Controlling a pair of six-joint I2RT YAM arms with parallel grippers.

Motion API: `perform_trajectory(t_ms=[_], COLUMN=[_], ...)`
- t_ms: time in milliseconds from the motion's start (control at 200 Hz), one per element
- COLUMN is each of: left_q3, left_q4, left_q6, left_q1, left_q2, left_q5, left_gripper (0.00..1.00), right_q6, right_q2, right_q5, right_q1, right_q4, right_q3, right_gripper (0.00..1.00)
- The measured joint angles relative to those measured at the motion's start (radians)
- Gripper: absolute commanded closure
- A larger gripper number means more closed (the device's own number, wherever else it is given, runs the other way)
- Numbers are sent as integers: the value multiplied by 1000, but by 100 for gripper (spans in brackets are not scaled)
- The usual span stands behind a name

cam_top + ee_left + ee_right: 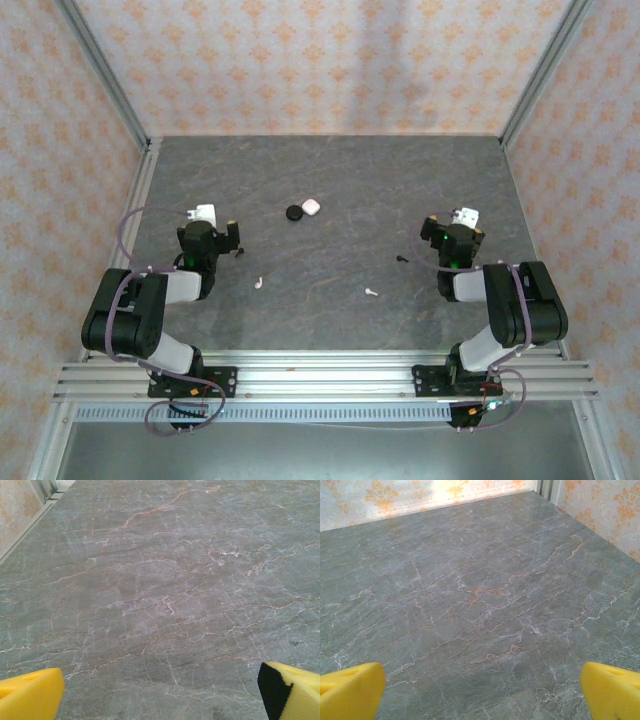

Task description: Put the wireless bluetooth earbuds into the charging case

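Right now I have the left jaws and the right jaws both spread wide and empty, one to each side of the worktop (330, 170). The case (311, 206) lies far centre, just beside a black disc (294, 212); one earbud (258, 283) sits near my left arm (140, 310), the other earbud (371, 293) towards the right, so each arm likely takes its nearer one
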Motion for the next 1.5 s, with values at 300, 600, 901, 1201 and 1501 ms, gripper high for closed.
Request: perform_trajectory(t_ms=[300,600,901,1201,1501], left_q3=[0,0,0,294,729], left_q4=[0,0,0,-401,-925], left_q6=[0,0,0,-47,-171], left_q1=[0,0,0,0,-29], left_q2=[0,0,0,-27,48], left_q5=[0,0,0,-37,100], left_gripper=[0,0,0,0,2], right_q6=[0,0,-8,-16,163], right_q2=[0,0,0,-124,-290], right_q5=[0,0,-16,-29,-58], right_q1=[0,0,0,0,1], right_q4=[-2,-2,-6,-187,-710], right_q3=[0,0,2,51,381], right_gripper=[1,1,1,1,1])
